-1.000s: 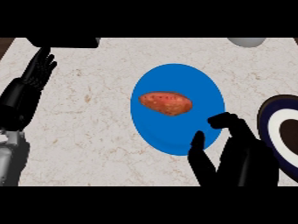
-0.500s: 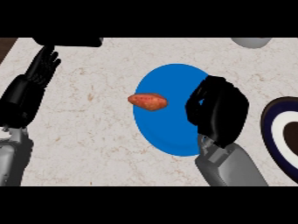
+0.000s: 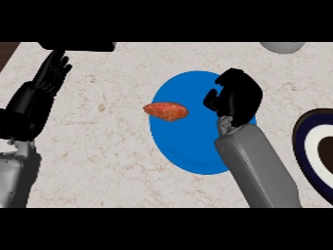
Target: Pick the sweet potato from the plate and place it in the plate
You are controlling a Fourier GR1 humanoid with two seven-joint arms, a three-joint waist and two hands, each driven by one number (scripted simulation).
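Head view, looking down on your counter [image 3: 126,161]; the sweet potato [image 3: 166,111] is lying across the left rim of the blue plate [image 3: 190,146], partly on the plate and partly over the marble, with nothing gripping it. Your right hand [image 3: 235,95] is hanging over the middle and right part of the blue plate, just right of the sweet potato and apart from it; its fingers are curling inward and enclosing nothing, and its grey forearm is entering from the near edge. Your left hand [image 3: 43,85] is resting at the far left of the counter, fingers straight and pointing away from you, well apart from the blue plate. A 2nd plate, the dark ringed plate [image 3: 320,151], is sitting at the right edge; a pale grey object [image 3: 282,47] is showing at the far edge.
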